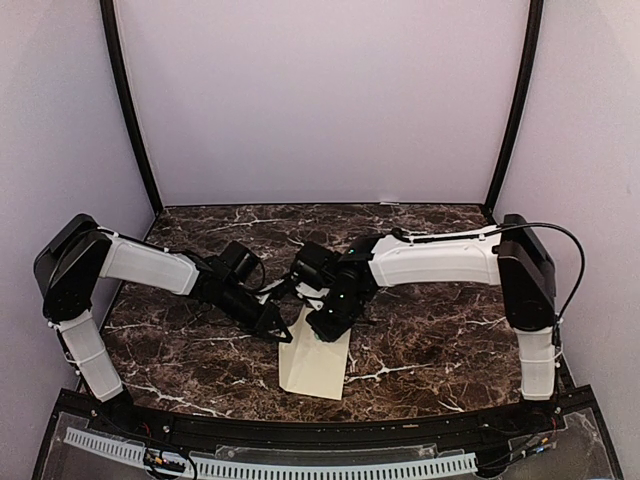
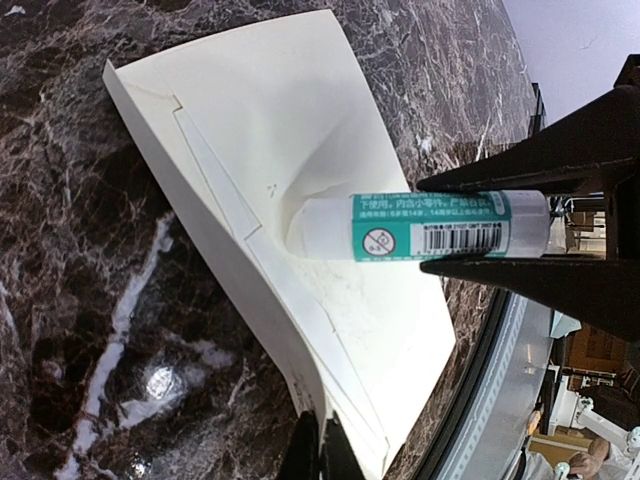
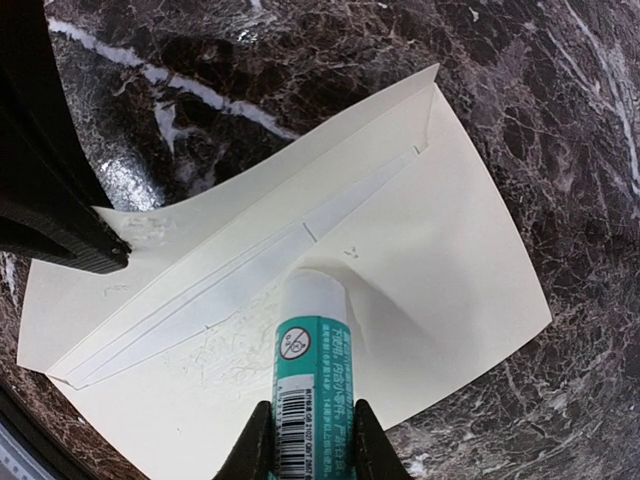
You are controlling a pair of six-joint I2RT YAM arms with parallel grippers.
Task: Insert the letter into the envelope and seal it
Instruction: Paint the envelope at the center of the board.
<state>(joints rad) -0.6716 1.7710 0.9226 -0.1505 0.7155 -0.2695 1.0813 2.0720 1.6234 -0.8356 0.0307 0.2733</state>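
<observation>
The cream envelope [image 1: 318, 368] lies on the marble table between both arms; it also shows in the left wrist view [image 2: 270, 120] and the right wrist view [image 3: 455, 230]. My left gripper [image 1: 284, 334] is shut on the edge of its opened flap [image 2: 322, 428] and holds that edge slightly raised. My right gripper [image 1: 326, 326] is shut on a white glue stick with a teal label [image 3: 312, 380]. The stick's white tip presses on the envelope face beside the flap fold [image 2: 320, 228]. The letter is out of view.
The dark marble table [image 1: 430, 330] surrounds the envelope. A black rail [image 1: 320, 430] runs along the near edge. Lavender walls enclose the back and sides. The left gripper's black finger [image 3: 60, 215] shows at the flap in the right wrist view.
</observation>
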